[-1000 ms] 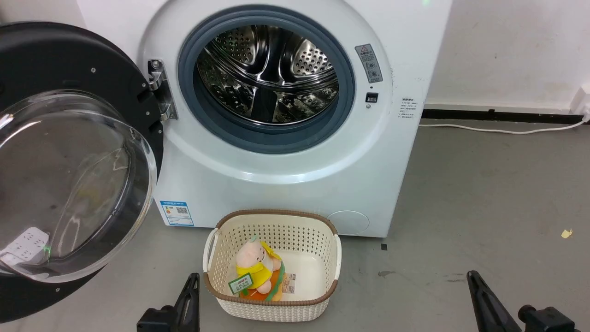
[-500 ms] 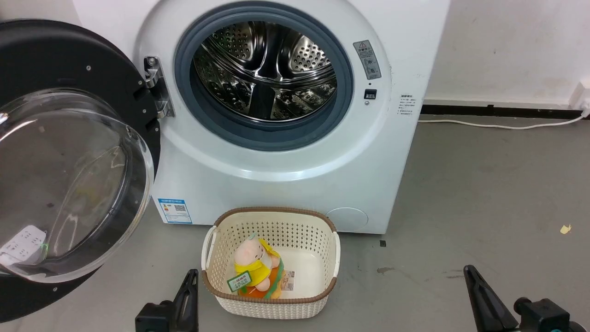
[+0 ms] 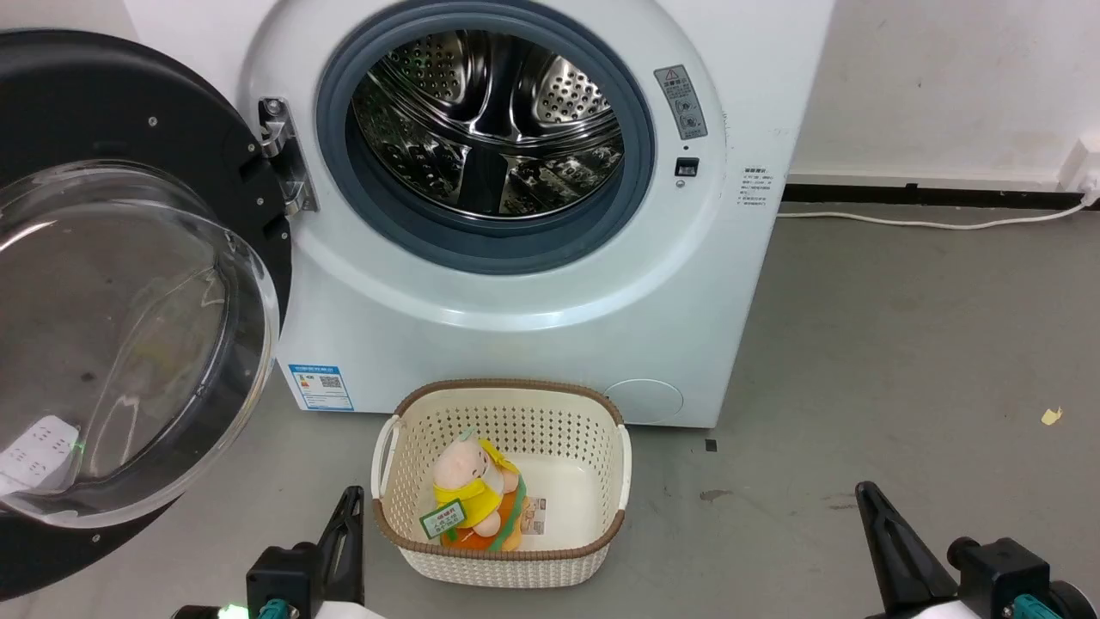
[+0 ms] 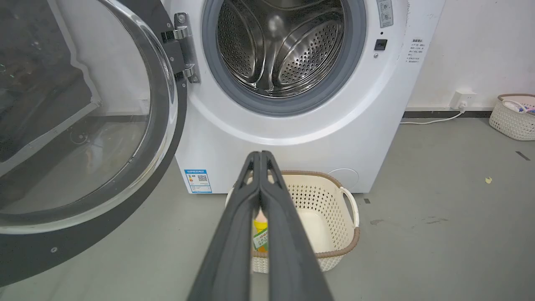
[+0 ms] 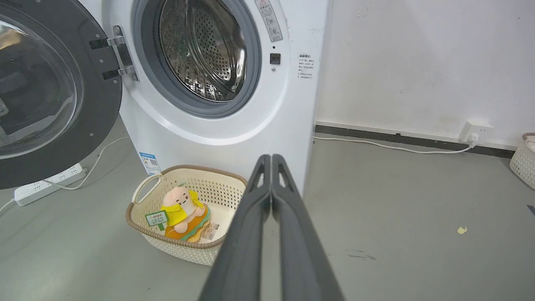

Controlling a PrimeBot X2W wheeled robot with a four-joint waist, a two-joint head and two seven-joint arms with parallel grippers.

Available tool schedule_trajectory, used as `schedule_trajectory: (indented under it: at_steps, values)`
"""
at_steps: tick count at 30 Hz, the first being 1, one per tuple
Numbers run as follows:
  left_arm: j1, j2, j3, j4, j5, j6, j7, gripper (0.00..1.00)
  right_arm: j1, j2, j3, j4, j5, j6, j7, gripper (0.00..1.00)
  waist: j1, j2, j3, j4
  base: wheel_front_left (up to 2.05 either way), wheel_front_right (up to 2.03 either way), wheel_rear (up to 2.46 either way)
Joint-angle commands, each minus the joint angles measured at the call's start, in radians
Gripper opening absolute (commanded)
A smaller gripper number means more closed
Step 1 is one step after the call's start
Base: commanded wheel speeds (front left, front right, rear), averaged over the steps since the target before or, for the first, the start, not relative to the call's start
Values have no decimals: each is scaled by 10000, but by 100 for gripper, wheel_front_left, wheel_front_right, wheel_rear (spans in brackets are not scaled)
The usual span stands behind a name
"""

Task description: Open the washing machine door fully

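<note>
on a grey floor [image 3: 859, 344] by a white wall [image 3: 945, 86], the washing machine door [image 3: 86, 103] stands wide open left of the drum mouth [image 3: 490, 137], while the left gripper [image 3: 351, 497] and right gripper [image 3: 864, 492] hover low either side of a cream basket [image 3: 503, 563], fingers pressed together, holding nothing.

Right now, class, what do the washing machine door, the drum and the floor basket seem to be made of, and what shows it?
The washing machine door: smooth black frame, probably plastic; bulging clear bowl, glass or plastic, see-through with bright glints. Drum: polished steel, by its mirror reflections and punched holes. Basket: matte cream plastic, likely, with moulded perforations and a brown rim.
</note>
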Motion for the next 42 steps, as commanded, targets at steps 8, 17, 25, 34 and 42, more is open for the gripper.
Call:
schedule_trajectory:
  at_steps: [8,17,25,34,42]
  values:
    - [-245,-55,149,-182,139,-98,201,0,-309,17,42,-103,-139,4,197,0,-1,-1,66,-31,0,0,0]
    - [-350,-100,277,-322,234,-157,426,0,-467,19,92,-159,-218,5,423,0,-1,-1,151,-72,0,0,0]
    - [-425,-133,370,-423,304,-201,590,0,-581,21,129,-199,-275,6,587,0,-1,-1,213,-101,0,0,0]
    - [-501,-166,463,-525,373,-244,753,0,-696,23,165,-240,-332,6,751,0,-1,-1,275,-130,0,0,0]
    - [-577,-199,557,-626,443,-287,917,0,-811,25,202,-280,-389,7,916,0,-1,-1,337,-160,0,0,0]
